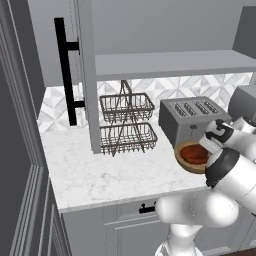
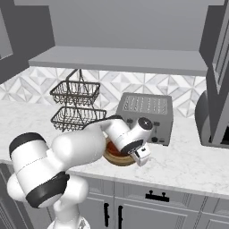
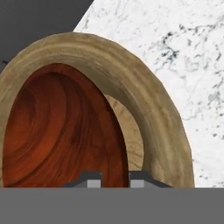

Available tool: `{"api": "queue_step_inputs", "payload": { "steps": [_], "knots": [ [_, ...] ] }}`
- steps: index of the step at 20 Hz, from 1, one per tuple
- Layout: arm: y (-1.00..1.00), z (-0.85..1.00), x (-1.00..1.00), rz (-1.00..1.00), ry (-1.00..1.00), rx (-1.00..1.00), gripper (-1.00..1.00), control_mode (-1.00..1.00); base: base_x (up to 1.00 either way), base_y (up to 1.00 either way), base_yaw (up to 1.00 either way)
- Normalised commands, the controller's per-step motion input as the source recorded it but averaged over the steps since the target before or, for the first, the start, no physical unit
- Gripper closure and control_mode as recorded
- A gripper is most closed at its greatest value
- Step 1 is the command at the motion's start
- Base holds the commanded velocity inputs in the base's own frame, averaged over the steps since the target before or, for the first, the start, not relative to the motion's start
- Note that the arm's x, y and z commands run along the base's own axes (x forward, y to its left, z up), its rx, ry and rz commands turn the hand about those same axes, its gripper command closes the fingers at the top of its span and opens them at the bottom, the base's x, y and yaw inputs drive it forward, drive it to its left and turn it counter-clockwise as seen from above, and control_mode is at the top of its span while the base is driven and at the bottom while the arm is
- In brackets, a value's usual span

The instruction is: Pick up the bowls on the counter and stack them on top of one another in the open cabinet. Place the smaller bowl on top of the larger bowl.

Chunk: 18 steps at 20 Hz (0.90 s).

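Note:
The smaller bowl [image 3: 61,131], glossy reddish-brown, rests inside the larger tan wooden bowl [image 3: 144,100]. In the base views the nested pair is the smaller bowl [image 1: 194,154] in the larger bowl [image 1: 182,161], and it stands on the white marble counter [image 1: 100,175] just in front of a toaster. My gripper [image 3: 115,180] is shut on the smaller bowl's rim, one fingertip inside it and one between the two bowls. The gripper [image 1: 204,146] reaches down to the bowls from the right. From the other side, the gripper [image 2: 130,154] covers part of the larger bowl [image 2: 117,160]. Above, the open cabinet's grey shelf [image 1: 170,64] is bare, its door [image 1: 87,75] swung out at the left.
A grey toaster [image 1: 192,117] stands right behind the bowls. A two-tier wire basket rack [image 1: 125,122] is at the left under the shelf. The door's long black handle [image 1: 67,70] juts out. A dark appliance [image 2: 203,118] sits at the right end of the counter [image 2: 188,161].

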Motion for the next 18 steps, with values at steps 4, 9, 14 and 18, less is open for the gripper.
{"api": "queue_step_inputs", "payload": {
  "steps": [4, 9, 14, 18],
  "knots": [
    [0.0, 0.13, 0.0, 0.0, 0.0, 0.0, -1.0, -1.0, 0.0, 0.0, 0.0],
    [0.0, 0.42, 0.0, 0.0, 0.0, 0.0, -1.0, -1.0, 0.0, 0.0, 0.0],
    [-0.07, 0.27, 0.0, 0.0, 0.0, 0.0, -1.0, -1.0, 0.0, 0.0, 0.0],
    [-0.4, -0.01, -0.08, 0.03, 0.0, 0.0, -1.0, -1.0, 0.0, 0.0, 0.0]
  ]
}}
